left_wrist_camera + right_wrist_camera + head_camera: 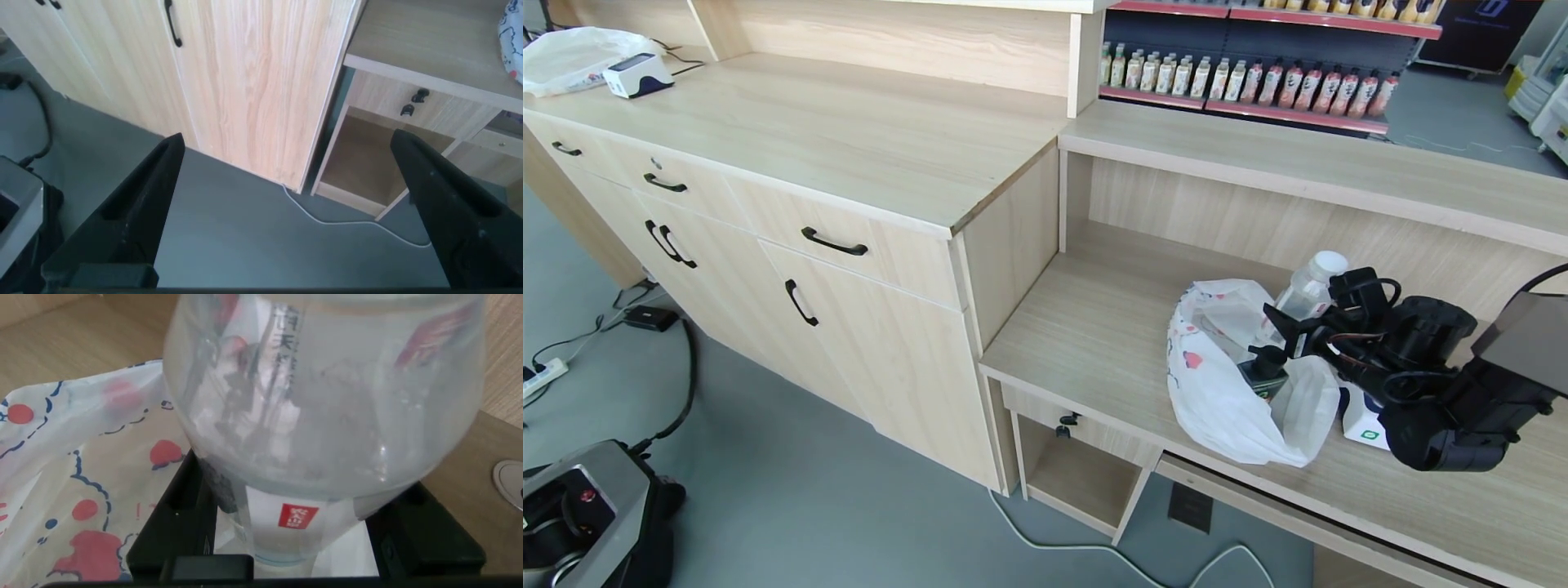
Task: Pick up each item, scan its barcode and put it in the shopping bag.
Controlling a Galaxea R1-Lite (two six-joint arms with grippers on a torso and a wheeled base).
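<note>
My right gripper (1308, 317) is shut on a clear plastic bottle (1308, 287) with a white cap, held just above the far rim of the shopping bag (1217, 392). The bag is white with red and blue print and lies open on the low desk (1094, 327). A dark item (1263, 371) lies inside its mouth. In the right wrist view the bottle (327, 416) looms between the black fingers (184, 531), with the bag (73, 482) beside it. My left gripper (286, 220) hangs open and holds nothing, high over the grey floor (245, 237) before the cabinet.
A small white device (1364, 418) sits on the desk beside the bag, under my right arm. The tall cabinet counter (833, 131) carries another white device (637, 73) and a plastic bag (564, 57). Behind is a shelf of bottles (1241, 80). Cables (645, 318) cross the floor.
</note>
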